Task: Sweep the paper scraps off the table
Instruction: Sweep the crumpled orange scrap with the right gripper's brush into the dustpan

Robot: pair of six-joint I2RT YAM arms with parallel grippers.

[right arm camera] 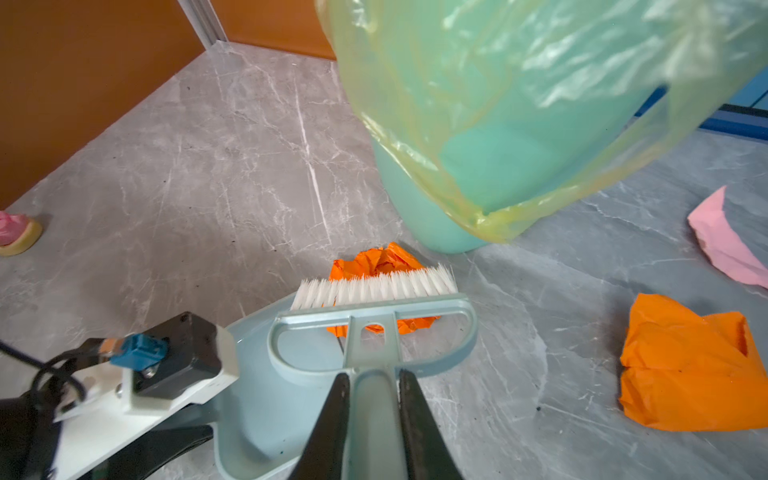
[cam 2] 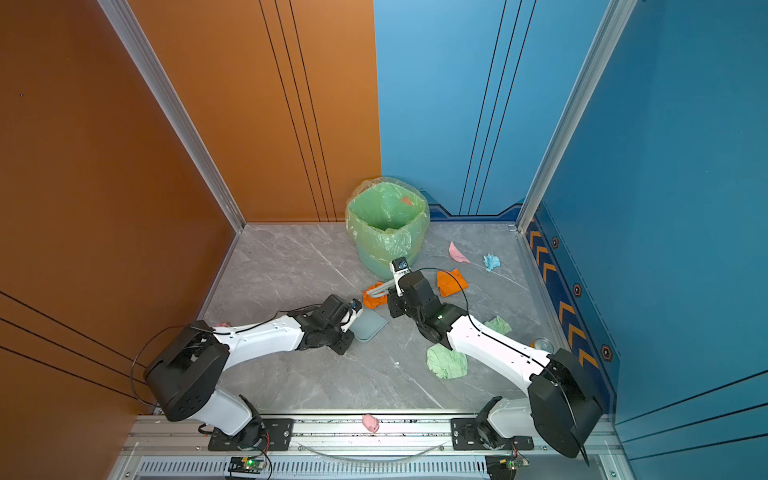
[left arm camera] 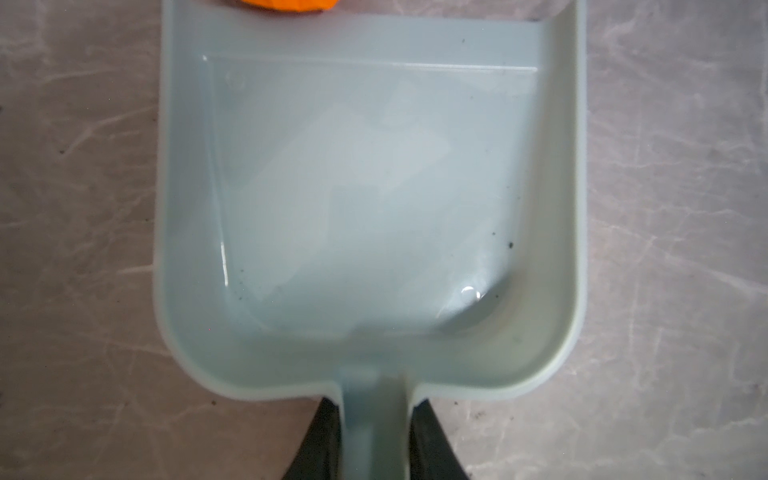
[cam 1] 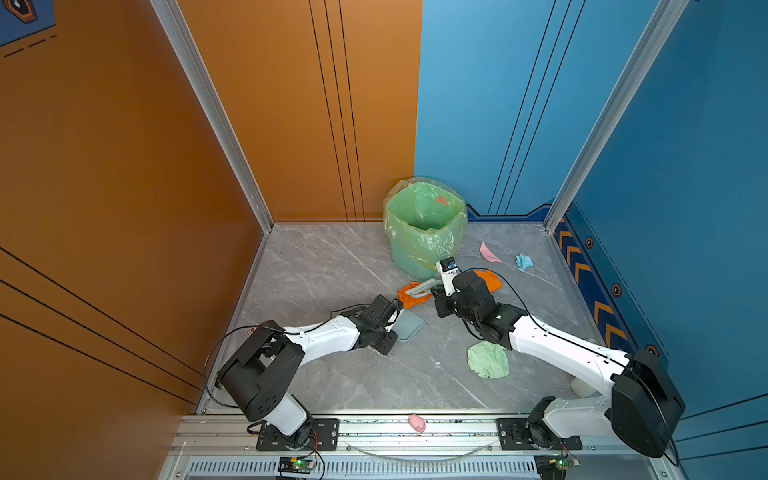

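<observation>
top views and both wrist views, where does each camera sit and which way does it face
Top views: high above the near rail, looking down at the table, bin, left arm and right arm.
Left wrist: on the left arm, looking down past the left tool into the dustpan it grips.
Right wrist: on the right arm, looking past the right tool and its brush toward the bin.
Shared: both wrist views show the dustpan and the orange scrap at its lip.

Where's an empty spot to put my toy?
Bare table: the far-left corner, between orange wall and bin; also the near middle, left of the green scrap. Crowded: right of the bin, by the pink scrap and blue scrap.
</observation>
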